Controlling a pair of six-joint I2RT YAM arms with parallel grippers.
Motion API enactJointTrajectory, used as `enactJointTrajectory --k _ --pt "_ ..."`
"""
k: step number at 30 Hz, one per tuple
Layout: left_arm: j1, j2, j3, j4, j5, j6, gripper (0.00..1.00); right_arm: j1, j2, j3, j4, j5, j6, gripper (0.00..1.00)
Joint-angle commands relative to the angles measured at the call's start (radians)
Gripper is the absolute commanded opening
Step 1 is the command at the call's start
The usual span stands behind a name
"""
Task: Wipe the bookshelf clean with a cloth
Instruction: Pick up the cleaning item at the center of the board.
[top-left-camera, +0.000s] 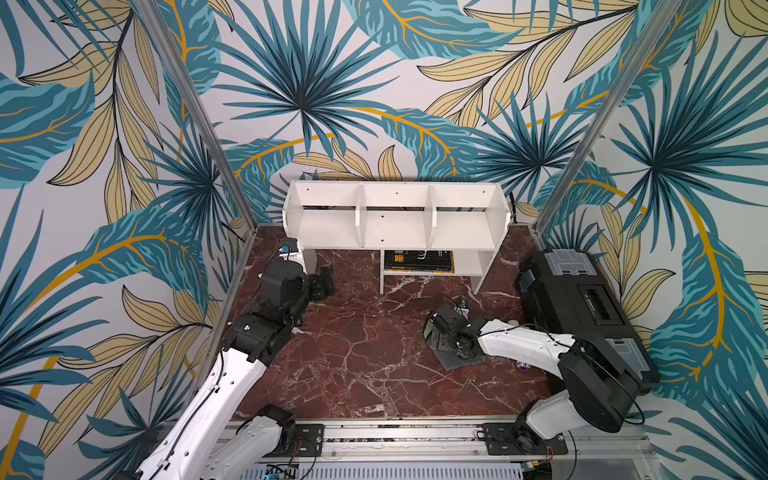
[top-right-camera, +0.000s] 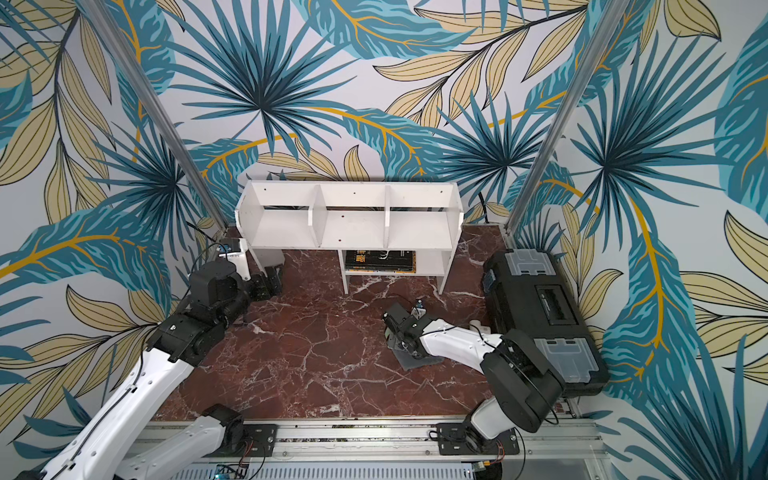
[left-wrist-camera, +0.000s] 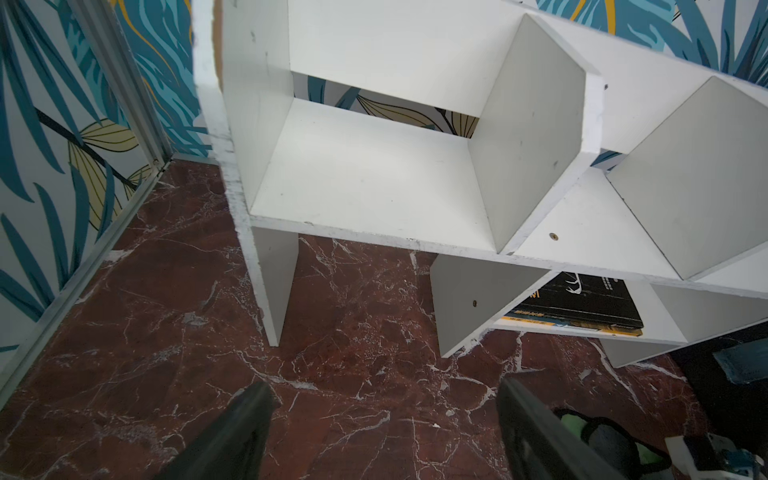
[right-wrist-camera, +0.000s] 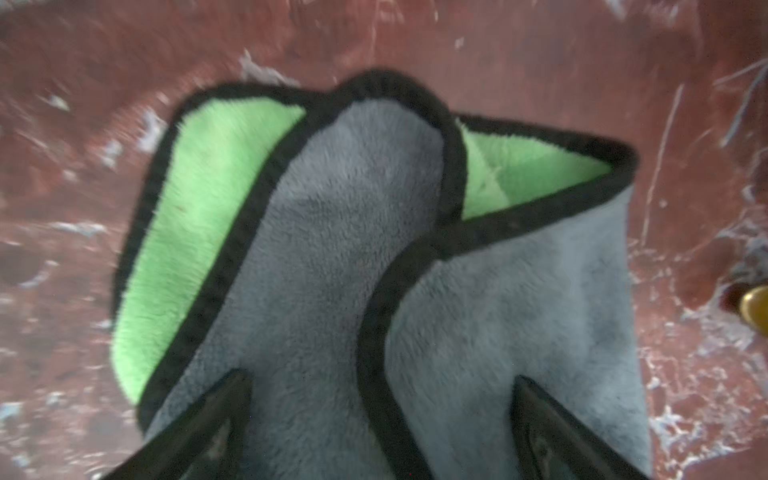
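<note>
Red marble floor (top-left-camera: 365, 353); leaf-print walls (top-left-camera: 303, 104) | left jaws spread near bookshelf (top-left-camera: 395, 228); right jaws spread over cloth (right-wrist-camera: 324, 232)

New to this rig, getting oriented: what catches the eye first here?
The white bookshelf stands against the leafy back wall, with a dark book in its lower cubby. On the red marble floor before it lies the crumpled grey-and-lime cloth, the right tool open over it. A black toolbox sits at the robot's right.
</note>
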Motion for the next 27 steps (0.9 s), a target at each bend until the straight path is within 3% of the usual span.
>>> enactJointTrajectory --k 1,4,8,11,14,17,21,24,27 --pt "-0.001 -0.034 0.035 0.010 -0.060 -0.002 0.93 0.011 0.007 -0.060 0.064 -0.108 -0.017 0.98" --pt "0.000 -0.012 0.052 -0.001 -0.075 -0.001 0.94 0.024 0.001 -0.116 0.118 -0.116 -0.007 0.81" --pt "0.017 0.065 0.171 -0.083 -0.094 0.002 0.96 0.026 0.032 -0.124 0.150 -0.119 -0.004 0.24" --pt "0.073 0.118 0.285 -0.138 -0.115 0.014 1.00 0.049 0.022 -0.083 0.158 -0.104 -0.023 0.00" --pt "0.179 0.185 0.399 -0.188 -0.080 -0.002 1.00 0.100 -0.022 -0.006 0.147 -0.054 -0.061 0.00" --pt "0.239 0.250 0.455 -0.130 -0.025 0.029 1.00 0.204 -0.066 0.077 0.103 0.096 -0.077 0.00" --pt "0.248 0.350 0.506 -0.049 0.012 0.094 1.00 0.235 -0.142 0.009 0.316 0.215 -0.082 0.00" --pt "0.257 0.421 0.532 -0.024 0.009 0.130 1.00 0.236 -0.138 0.019 0.376 0.235 -0.141 0.00" --pt "0.269 0.491 0.546 -0.012 0.002 0.141 1.00 0.234 -0.105 0.092 0.339 0.176 -0.160 0.00"
